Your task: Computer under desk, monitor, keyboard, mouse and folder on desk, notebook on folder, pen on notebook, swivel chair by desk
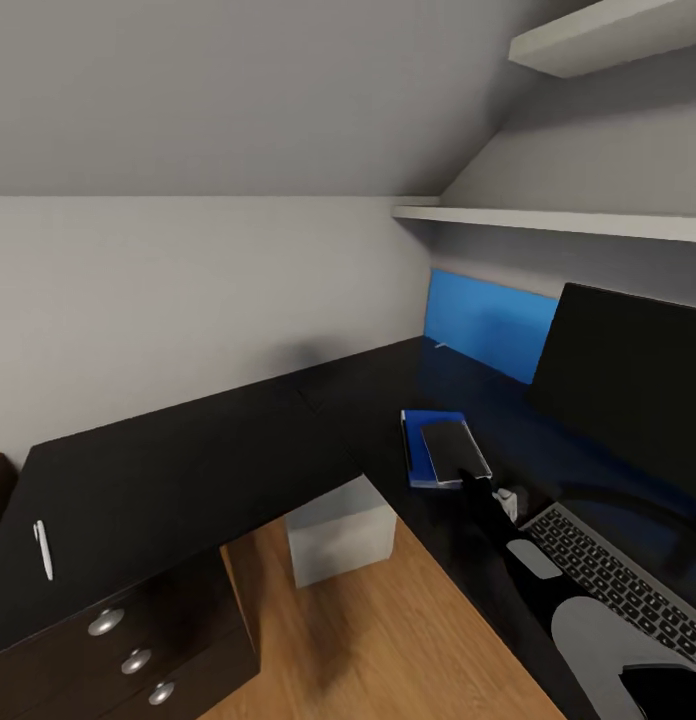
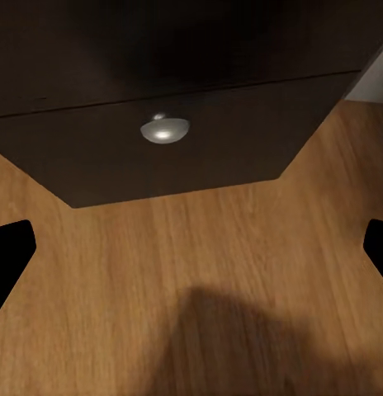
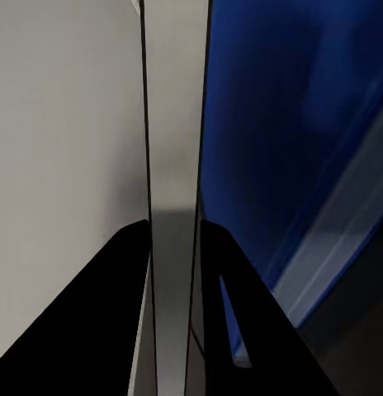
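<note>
Black desk [image 1: 188, 460] top: blue folder [image 1: 420, 452] lies left of monitor [image 1: 628, 380], dark notebook [image 1: 454, 450] upon it, clamped edgewise between right gripper [image 1: 475, 478] fingers. Pen [image 1: 43, 548] far left. Keyboard [image 1: 618, 575] near right. Left gripper [image 2: 191, 256] spread wide, empty, over floor [image 2: 200, 272].

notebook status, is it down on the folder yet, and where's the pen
Right gripper shut on notebook, held over folder. Left gripper open near the floor. Pen far off on desk.

Two white wall shelves [image 1: 578, 222] are seen stacked under the sloped grey ceiling [image 1: 238, 90]. A blue wall panel [image 1: 488, 320] is set below them. Light wood flooring [image 1: 388, 640] is shown.
</note>
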You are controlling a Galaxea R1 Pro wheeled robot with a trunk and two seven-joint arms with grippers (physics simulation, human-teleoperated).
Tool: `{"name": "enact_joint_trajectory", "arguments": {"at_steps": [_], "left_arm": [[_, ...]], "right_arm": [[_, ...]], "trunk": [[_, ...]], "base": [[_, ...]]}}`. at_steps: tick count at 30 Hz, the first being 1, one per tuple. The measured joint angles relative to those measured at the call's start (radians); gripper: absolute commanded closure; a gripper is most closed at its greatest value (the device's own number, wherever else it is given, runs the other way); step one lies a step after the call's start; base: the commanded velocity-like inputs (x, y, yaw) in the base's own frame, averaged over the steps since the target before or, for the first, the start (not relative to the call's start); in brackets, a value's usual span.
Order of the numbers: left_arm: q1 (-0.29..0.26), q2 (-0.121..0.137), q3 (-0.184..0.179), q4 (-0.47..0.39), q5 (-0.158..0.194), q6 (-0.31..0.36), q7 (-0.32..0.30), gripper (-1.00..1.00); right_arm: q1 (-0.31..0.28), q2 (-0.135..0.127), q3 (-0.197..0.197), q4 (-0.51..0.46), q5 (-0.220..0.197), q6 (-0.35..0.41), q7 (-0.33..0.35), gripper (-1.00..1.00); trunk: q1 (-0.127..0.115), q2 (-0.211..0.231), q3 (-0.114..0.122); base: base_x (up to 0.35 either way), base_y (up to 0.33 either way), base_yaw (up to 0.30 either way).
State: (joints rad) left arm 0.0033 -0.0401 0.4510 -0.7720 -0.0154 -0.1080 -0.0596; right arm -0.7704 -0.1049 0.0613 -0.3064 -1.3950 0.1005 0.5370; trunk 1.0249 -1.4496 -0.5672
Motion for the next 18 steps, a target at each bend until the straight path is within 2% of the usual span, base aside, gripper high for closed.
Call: {"name": "enact_joint_trajectory", "arguments": {"at_steps": [18], "left_arm": [[0.000, 0.001, -0.001, 0.001, -0.001, 0.000, 0.000, -1.00]], "right_arm": [[0.001, 0.003, 0.001, 0.001, -0.004, 0.000, -0.001, 1.00]], "trunk": [[0.000, 0.000, 0.000]], "base": [[0.152, 0.021, 0.000]]}}
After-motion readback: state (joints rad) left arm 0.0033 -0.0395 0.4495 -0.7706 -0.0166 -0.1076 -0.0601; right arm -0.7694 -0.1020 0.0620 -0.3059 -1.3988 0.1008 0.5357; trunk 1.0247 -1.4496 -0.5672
